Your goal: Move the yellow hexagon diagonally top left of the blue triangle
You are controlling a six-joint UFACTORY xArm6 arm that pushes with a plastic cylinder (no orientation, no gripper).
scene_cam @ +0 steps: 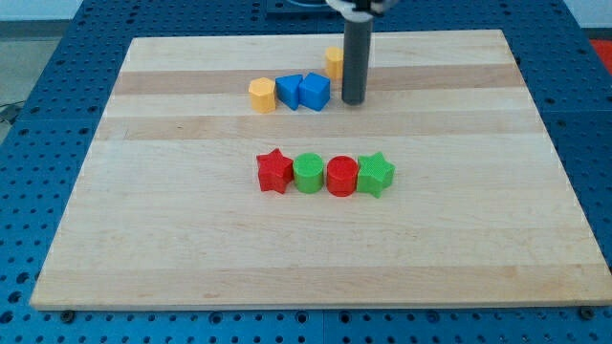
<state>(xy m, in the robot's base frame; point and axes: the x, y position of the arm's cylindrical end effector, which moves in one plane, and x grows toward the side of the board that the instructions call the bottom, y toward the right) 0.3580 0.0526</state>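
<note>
A yellow block [262, 95] that looks hexagonal sits near the view's top, at the left end of a short row. Two blue blocks touch it on its right: one [289, 92] in the middle and one [314, 91] at the row's right end. The middle one is the triangle. A second yellow block [333, 63] lies further up, partly hidden behind my rod, so its shape is unclear. My tip [354, 101] rests on the board just right of the right blue block, with a small gap between them, and below the second yellow block.
A row of four touching blocks lies mid-board: a red star [274, 171], a green round block [309, 174], a red round block [342, 177] and a green star [376, 175]. The wooden board [191, 239] lies on a blue perforated table.
</note>
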